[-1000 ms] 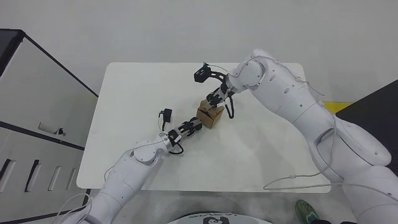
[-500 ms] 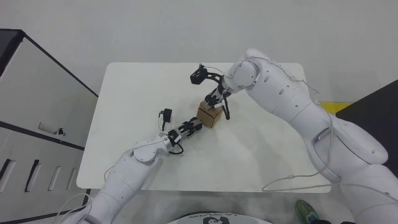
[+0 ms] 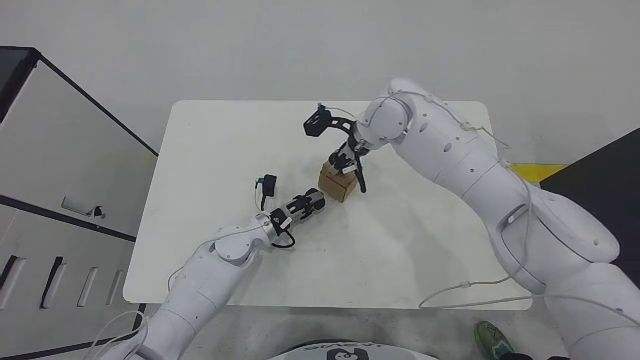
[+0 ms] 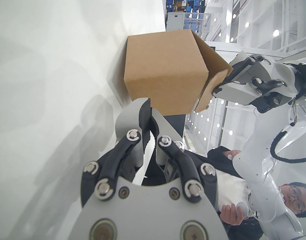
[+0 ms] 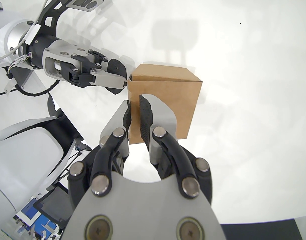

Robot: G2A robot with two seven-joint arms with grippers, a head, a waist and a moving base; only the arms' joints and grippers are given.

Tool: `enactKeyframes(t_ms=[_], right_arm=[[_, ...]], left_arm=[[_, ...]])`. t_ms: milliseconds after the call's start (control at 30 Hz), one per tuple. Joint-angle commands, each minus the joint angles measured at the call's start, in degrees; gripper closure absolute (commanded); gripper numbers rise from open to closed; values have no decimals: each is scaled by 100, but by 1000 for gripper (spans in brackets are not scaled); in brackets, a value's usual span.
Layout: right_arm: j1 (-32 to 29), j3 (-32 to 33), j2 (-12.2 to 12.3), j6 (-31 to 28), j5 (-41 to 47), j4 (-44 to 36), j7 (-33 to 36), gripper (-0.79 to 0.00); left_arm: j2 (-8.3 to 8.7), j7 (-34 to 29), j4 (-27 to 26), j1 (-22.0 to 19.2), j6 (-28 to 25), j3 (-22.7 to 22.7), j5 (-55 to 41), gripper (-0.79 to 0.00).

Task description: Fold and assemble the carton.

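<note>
carton [image 3: 337, 184]: table centre | left gripper [image 4: 148, 116]: fingers together, tip braced on carton side | right gripper [image 5: 134, 102]: fingers apart at flap [image 4: 210, 58] | step: flap to be folded inward slowly, carton pinned by left tip

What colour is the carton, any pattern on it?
The carton is plain brown cardboard, unpatterned on visible faces; best in the left wrist view.

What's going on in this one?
Both arms are working on a small brown carton near the middle of the white table. The right gripper is at a loose flap, fingers apart, while the left gripper, fingers shut, sits at the carton's side. The box stands formed, with that flap not yet tucked in.
</note>
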Motion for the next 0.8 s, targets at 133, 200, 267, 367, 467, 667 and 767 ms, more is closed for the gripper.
enactKeyframes(t_ms=[133,200,267,367,467,667,767], right_arm=[[17,-9,-39,23,-86,11,24,-46],[19,-9,-51,31,-104,17,33,-83],[23,-8,-61,42,-134,26,41,-117],[33,-13,-75,79,-209,28,57,-191],[40,-21,-85,128,-302,0,86,-240],[65,-5,-75,207,-514,-178,198,-314],[60,-23,-65,250,-673,-300,290,-360]], left_arm=[[0,0,0,0,0,0,0,0],[0,0,0,0,0,0,0,0],[0,0,0,0,0,0,0,0],[0,0,0,0,0,0,0,0],[0,0,0,0,0,0,0,0],[0,0,0,0,0,0,0,0],[0,0,0,0,0,0,0,0]])
